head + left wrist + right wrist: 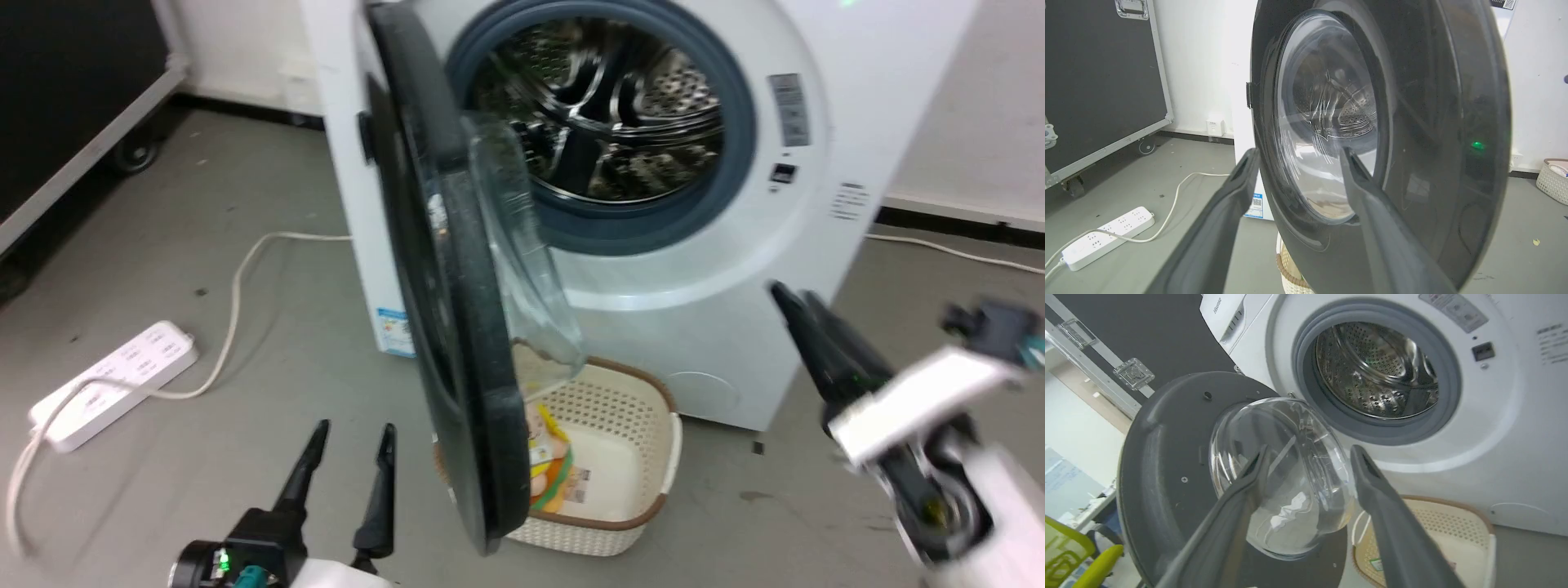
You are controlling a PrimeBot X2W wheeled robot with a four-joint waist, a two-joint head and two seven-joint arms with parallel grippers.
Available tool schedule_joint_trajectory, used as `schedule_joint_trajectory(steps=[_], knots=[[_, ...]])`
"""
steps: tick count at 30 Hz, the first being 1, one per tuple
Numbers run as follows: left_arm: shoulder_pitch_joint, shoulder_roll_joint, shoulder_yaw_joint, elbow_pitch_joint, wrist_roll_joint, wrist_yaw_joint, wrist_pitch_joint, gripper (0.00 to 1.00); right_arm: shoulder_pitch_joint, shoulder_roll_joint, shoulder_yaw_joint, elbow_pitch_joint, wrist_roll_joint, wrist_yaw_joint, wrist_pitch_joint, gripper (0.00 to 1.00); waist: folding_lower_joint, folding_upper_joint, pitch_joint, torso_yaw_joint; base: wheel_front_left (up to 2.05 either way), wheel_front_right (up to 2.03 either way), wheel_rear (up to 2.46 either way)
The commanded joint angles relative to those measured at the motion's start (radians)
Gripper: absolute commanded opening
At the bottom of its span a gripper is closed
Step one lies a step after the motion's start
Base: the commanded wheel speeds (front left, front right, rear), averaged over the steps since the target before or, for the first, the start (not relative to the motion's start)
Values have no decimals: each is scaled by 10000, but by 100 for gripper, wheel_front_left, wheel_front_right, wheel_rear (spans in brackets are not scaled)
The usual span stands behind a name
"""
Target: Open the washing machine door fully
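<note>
The washing machine door (457, 327) is seen swung out from the white washing machine (718, 327), edge-on, just to the right of the left end effector (353, 437), which is spread wide and holds nothing. The right end effector (792, 294) is spread and empty too. The door is found well to its left, and a laundry basket (671, 445) is seen low down between them.

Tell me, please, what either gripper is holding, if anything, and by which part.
Nothing is held: the left gripper and right gripper both stand open, clear of the washing machine door.
</note>
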Motion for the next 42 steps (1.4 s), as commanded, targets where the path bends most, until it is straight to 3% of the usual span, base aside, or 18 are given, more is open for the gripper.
schedule_joint_trajectory(steps=[1,3,4,6,12,14,16,24,25,26,34,42], knots=[[-64,14,107,33,-30,-46,-51,100,473,-284,88,-248,-740,10,-688,100,1,0,-114,-306,0,0,0],[-31,14,236,19,-90,-114,-51,100,1009,-662,103,-464,-2122,10,-1827,100,1,0,-172,-491,0,0,0],[52,14,297,13,-85,-231,-51,100,1570,-767,-316,-323,-3582,10,-2579,100,1,0,-235,-647,0,0,0],[143,29,313,25,-80,-360,-51,100,2095,-549,-999,-272,-5276,10,-2847,100,1,0,-279,-803,0,0,0],[381,47,258,11,33,-567,-51,100,4009,1827,-3629,-1244,-9108,10,-2953,100,1,0,-354,-1072,0,0,0],[452,46,246,-39,96,-594,-51,100,4564,2497,-4172,-1730,-9762,10,-2955,100,1,0,-344,-1124,0,0,0],[522,43,218,-73,139,-617,-51,100,5003,2768,-4402,-2044,-10273,10,-2957,100,1,0,-324,-1158,0,0,0],[690,40,172,-16,348,-673,-51,100,5664,2955,-4339,-2165,-10210,10,-2958,100,1,0,-274,-1298,0,0,0],[717,40,167,62,374,-676,-51,78,5675,2955,-4306,-2133,-10153,10,-2958,100,1,0,-269,-1319,0,0,0],[718,40,175,93,391,-680,-51,0,5673,2956,-4289,-2104,-10099,10,-2959,100,1,0,-267,-1338,0,0,0],[596,49,520,-333,376,-624,-51,0,5554,2958,-4199,-1951,-9852,10,-2959,100,1,0,-260,-1394,0,0,0],[-385,19,1482,-2429,-407,-417,-51,0,5467,2959,-4184,-1819,-9737,10,-2959,100,1,0,-261,-1361,0,0,0]])
